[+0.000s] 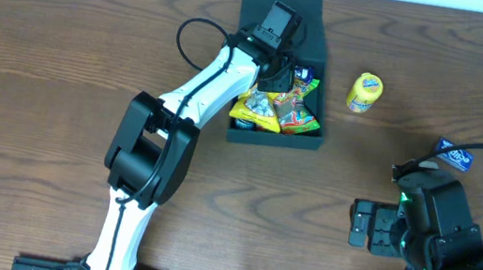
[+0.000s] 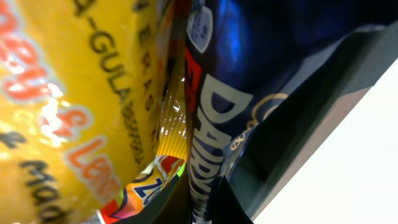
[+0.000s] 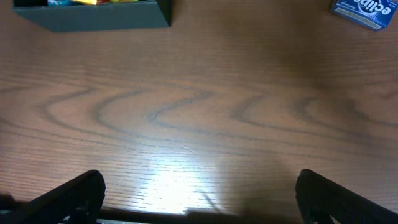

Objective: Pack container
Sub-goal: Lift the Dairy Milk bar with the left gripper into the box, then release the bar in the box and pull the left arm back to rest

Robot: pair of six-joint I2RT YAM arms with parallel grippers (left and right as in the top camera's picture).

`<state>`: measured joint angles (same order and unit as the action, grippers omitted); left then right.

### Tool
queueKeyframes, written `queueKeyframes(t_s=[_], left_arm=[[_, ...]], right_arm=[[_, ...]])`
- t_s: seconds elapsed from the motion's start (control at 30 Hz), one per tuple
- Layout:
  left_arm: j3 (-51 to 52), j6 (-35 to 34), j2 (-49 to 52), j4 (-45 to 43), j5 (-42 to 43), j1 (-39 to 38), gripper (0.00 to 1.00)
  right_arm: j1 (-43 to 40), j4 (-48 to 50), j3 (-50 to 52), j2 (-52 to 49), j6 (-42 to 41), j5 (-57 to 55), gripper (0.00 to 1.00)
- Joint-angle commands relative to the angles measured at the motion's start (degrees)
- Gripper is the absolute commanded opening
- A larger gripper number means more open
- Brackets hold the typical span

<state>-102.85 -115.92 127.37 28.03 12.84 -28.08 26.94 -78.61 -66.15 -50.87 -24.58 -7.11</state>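
The container (image 1: 322, 47), a dark teal square box with its flap lid (image 1: 284, 1) folded back, stands at the far middle of the table. Inside lie a yellow snack packet (image 1: 252, 110) and an orange-green one (image 1: 297, 114). My left gripper (image 1: 281, 72) reaches down into the box. In the left wrist view my left gripper (image 2: 202, 213) is shut on a dark blue Dairy Milk packet (image 2: 214, 112), pressed against the yellow packet (image 2: 62, 93) beside the box wall (image 2: 317, 118). My right gripper (image 3: 202, 205) hovers open over bare table at the near right (image 1: 359, 225).
A yellow can-shaped snack (image 1: 364, 93) lies right of the box. A blue packet (image 1: 454, 155) (image 3: 367, 9) lies near the right edge, just beyond my right arm. The box's near wall (image 3: 93, 17) shows at the top left of the right wrist view.
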Motion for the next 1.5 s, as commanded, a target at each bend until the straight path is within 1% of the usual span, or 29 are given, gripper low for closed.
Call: queueKeyframes(t_s=[0.0,0.03,0.07,0.1,0.2,0.23,0.3,0.4,0.57,0.73,0.8,0.93,1.0,1.03,1.1,1.27,1.3,1.37,1.4,1.43,1.47], left_arm=[[-0.7,-1.2,1.4,0.0,-1.0,0.4,0.06],[-0.7,-0.8,1.4,-0.5,-1.0,0.4,0.1],[-0.7,0.1,1.4,-1.2,-1.0,0.4,0.26],[-0.7,1.2,1.4,-2.3,-1.2,0.4,0.32],[-0.7,2.6,1.4,-3.5,-1.2,0.4,0.32],[-0.7,2.9,1.4,-3.5,-1.2,0.4,0.33],[-0.7,3.3,1.4,-3.4,-1.2,0.4,0.42],[-0.8,3.7,1.4,-3.4,-0.6,0.4,0.61],[-0.8,4.7,1.2,-3.5,0.7,0.4,0.68],[-2.1,10.1,-1.0,-3.5,0.7,0.4,0.7],[-3.1,12.5,-2.9,-3.4,0.7,0.4,0.75],[-3.4,15.5,-7.5,-2.8,0.5,0.4,0.88],[-3.4,18.8,-10.2,-2.1,0.5,0.4,0.95],[-3.4,21.9,-12.3,-1.2,0.5,0.4,0.96],[-3.4,26.8,-15.5,0.9,0.5,0.3,0.96],[-3.4,47.0,-25.9,12.8,-2.4,0.2,0.96],[-3.4,52.6,-28.2,16.4,-3.6,0.2,0.96],[-3.4,60.7,-31.1,21.5,-5.9,0.2,0.96],[-3.4,66.6,-33.1,25.6,-8.1,0.2,0.96],[-3.4,70.9,-34.4,28.3,-9.7,0.3,0.96],[-3.4,77.7,-36.1,32.3,-11.8,0.3,0.96]], right_arm=[[0.5,-0.1,0.0,0.3,-0.7,-0.1,0.99],[0.5,-0.1,0.0,0.3,-0.7,-0.1,0.99],[0.5,-0.1,0.0,0.3,-0.7,-0.1,0.99],[0.5,-0.1,0.0,0.3,-0.7,-0.1,0.99],[0.5,-0.1,0.0,0.3,-0.7,-0.1,0.99],[0.5,-0.1,0.0,0.3,-0.7,-0.1,0.99],[0.5,-0.1,0.0,0.3,-0.7,-0.1,0.99],[0.5,-0.1,0.0,0.3,-0.7,-0.1,0.99],[0.5,-0.1,0.0,0.3,-0.7,-0.1,0.99],[0.5,-0.1,0.0,0.3,-0.7,-0.1,0.99],[0.5,-0.1,0.0,0.3,-0.7,-0.1,0.99],[0.5,-0.1,0.0,0.3,-0.7,-0.1,0.99],[0.5,-0.1,0.0,0.3,-0.7,-0.1,0.99],[0.5,-0.1,0.0,0.3,-0.7,-0.1,0.99],[0.5,-0.1,0.0,0.3,-0.7,-0.1,0.99],[0.5,-0.1,0.0,0.3,-0.7,-0.1,0.99],[0.5,-0.1,0.0,0.3,-0.7,-0.1,0.99],[0.5,-0.1,0.0,0.3,-0.7,-0.1,0.99],[0.5,-0.1,0.0,0.3,-0.7,-0.1,0.99],[0.5,-0.4,0.0,0.3,-0.5,-0.1,0.99],[0.5,-2.1,0.0,0.3,-0.4,-0.1,0.99]])
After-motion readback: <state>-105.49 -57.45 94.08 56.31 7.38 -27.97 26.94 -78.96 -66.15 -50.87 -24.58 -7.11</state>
